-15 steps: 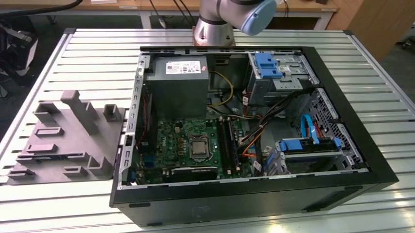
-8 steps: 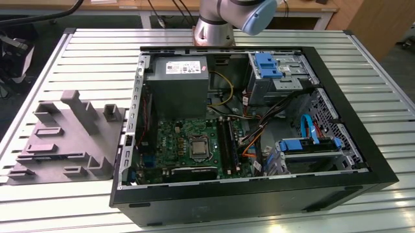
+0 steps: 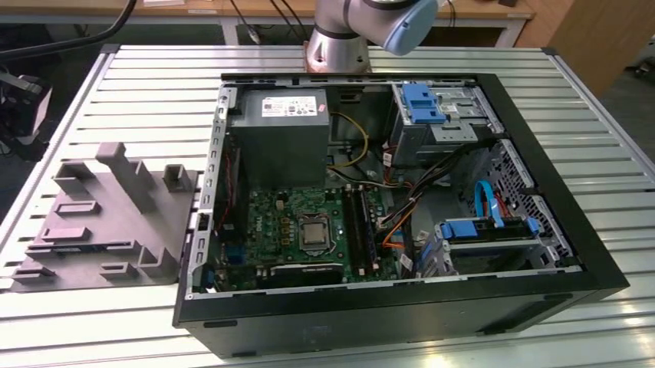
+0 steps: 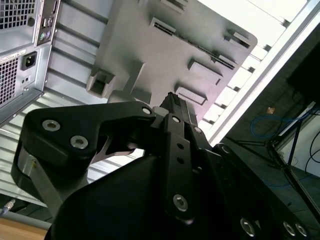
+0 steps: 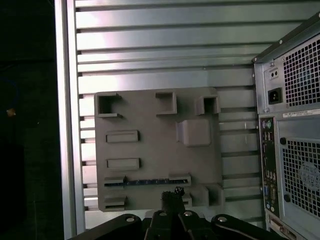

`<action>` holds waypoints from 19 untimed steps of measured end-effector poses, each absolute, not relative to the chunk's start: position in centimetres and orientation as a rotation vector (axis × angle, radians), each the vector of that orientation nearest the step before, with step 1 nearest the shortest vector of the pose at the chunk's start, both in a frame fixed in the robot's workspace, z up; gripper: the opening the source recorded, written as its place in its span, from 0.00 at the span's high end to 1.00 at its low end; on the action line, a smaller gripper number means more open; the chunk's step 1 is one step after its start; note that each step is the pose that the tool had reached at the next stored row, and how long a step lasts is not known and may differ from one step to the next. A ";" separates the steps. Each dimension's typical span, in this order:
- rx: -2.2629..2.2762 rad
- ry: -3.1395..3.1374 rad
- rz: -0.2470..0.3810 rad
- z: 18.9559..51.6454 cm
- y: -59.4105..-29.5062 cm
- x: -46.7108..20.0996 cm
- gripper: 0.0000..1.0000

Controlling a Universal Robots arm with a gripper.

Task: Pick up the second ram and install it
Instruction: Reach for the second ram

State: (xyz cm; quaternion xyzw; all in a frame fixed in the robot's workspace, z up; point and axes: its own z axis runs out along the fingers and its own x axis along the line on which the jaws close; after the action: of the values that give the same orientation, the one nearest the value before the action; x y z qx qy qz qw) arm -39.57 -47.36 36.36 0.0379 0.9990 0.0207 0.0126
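Table point(image 3: 133, 84): silver, ribbed in parallel slats. Tray point(image 3: 103, 222): plain matte grey. Case point(image 3: 409, 314): black outside, bare grey metal inside; rear panel point(image 5: 300, 65) grey with punched mesh. Board point(image 3: 276, 222): green. Drive clips point(image 3: 422, 103): blue. Wires point(image 3: 394, 230): orange. Ram point(image 5: 147, 182): dark blue-green strip. Gripper point(image 4: 172, 102): black, silver screws. Arm point(image 3: 358, 27): silver with pale blue cap.
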 end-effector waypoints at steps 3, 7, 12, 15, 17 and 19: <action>0.118 3.114 0.065 36.0 -47.7 -39.6 0.89; 0.118 3.116 0.064 35.5 -48.1 -39.6 0.89; 0.118 3.118 0.065 34.9 -48.6 -39.6 0.89; 0.118 3.119 0.065 34.6 -48.9 -39.6 0.89; 0.119 3.120 0.065 34.3 -49.1 -39.6 0.89; 0.119 3.121 0.064 34.0 -49.2 -39.6 0.89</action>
State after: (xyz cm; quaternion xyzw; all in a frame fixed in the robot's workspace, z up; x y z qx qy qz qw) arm -39.57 -49.25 34.00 0.0380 0.9990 0.0206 0.0086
